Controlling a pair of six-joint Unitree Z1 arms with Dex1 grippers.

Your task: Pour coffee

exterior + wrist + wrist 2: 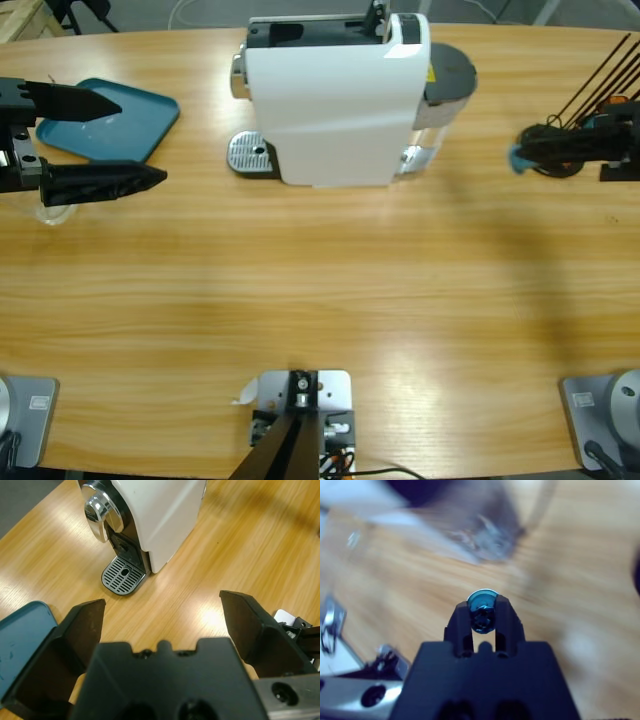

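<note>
Right tool clenched on a blue capsule; left tool spread wide and empty; I find no coffee in any view.

I see the right tool (483,611) gripping a small shiny blue capsule (483,615) between nearly closed jaws, at the tabletop's (320,300) right edge in the high view (520,157), to the right of the white coffee machine (335,100). The machine's perforated drip tray (250,153) stands bare. My left tool (135,140) comes in from the left edge, jaws far apart and gripping nothing, one jaw over the teal tray (140,120). Below that tool a clear rim, perhaps a glass (50,212), shows; its contents I cannot tell.
</note>
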